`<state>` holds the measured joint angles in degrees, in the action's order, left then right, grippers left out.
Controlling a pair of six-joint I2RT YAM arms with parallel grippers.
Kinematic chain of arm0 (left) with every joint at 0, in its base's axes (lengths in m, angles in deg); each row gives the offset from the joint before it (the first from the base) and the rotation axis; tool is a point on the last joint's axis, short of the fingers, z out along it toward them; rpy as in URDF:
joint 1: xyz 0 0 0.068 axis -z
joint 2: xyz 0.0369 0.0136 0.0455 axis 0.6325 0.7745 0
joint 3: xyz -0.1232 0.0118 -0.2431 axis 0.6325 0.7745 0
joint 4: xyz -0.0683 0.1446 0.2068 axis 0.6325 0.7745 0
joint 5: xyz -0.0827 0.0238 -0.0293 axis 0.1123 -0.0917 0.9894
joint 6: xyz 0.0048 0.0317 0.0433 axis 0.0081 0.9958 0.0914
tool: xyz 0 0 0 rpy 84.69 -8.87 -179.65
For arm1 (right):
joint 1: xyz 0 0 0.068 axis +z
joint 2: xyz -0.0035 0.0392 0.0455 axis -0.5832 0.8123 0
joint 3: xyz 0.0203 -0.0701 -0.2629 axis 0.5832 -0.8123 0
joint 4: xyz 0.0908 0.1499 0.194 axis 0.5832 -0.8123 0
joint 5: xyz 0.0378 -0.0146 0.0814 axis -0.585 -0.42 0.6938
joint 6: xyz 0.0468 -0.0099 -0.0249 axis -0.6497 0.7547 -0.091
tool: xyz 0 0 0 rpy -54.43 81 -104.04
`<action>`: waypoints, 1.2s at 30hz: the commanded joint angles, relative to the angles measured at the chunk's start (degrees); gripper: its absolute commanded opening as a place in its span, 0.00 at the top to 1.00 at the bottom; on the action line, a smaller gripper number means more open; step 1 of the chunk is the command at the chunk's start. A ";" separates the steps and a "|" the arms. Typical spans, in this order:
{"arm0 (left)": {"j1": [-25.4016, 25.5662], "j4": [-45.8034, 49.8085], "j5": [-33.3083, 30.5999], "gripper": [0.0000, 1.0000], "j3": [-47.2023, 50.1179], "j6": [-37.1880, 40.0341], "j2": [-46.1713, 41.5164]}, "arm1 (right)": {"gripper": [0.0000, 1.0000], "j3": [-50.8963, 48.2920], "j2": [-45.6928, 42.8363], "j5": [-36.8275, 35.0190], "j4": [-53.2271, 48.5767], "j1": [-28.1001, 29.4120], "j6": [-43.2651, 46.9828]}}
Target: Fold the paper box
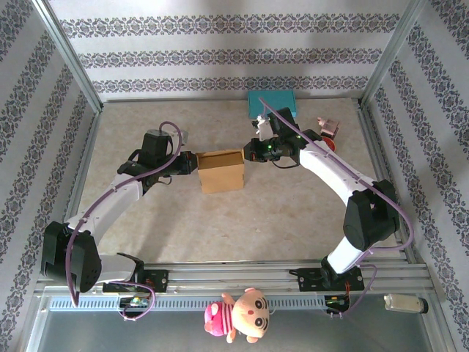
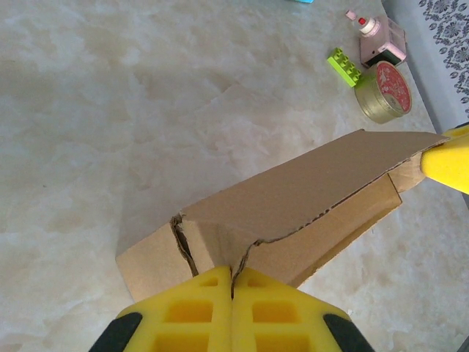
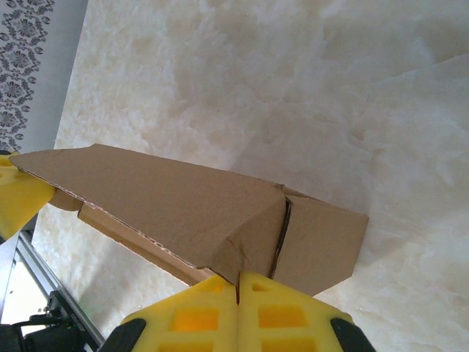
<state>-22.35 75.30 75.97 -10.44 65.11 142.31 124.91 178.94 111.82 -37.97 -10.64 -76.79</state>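
Here the paper box [image 1: 221,170] sits between left claw [image 1: 192,163] and right claw [image 1: 248,155], both clamped on it.

The paper box [image 1: 221,170] sits in the middle of the table [image 1: 220,235], the left gripper [image 1: 192,163] at its 9 o'clock end and the right gripper [image 1: 249,155] at its 3 o'clock end (both touching it). From the box, a flat case [image 1: 272,103] lies at 1 o'clock, a tape roll [image 2: 383,92] at 2 o'clock and a plush doll [image 1: 238,315] at 6 o'clock.
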 commanded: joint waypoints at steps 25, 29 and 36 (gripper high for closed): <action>0.64 -3.45 0.23 0.59 4.85 -4.12 -9.18 | 0.67 2.15 -3.50 0.19 -5.17 0.09 -0.35; 0.61 -6.69 -2.02 0.59 5.65 -9.09 -10.31 | 0.65 3.36 -5.01 -0.89 -3.77 -0.55 -1.04; 0.64 -7.08 -5.83 0.58 2.99 -16.56 -4.31 | 0.72 5.91 -0.45 -0.72 -1.51 -0.48 -2.40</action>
<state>-22.05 70.01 71.25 -5.57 52.47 135.58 128.85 176.16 110.03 -40.27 -10.83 -78.26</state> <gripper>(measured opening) 0.419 0.287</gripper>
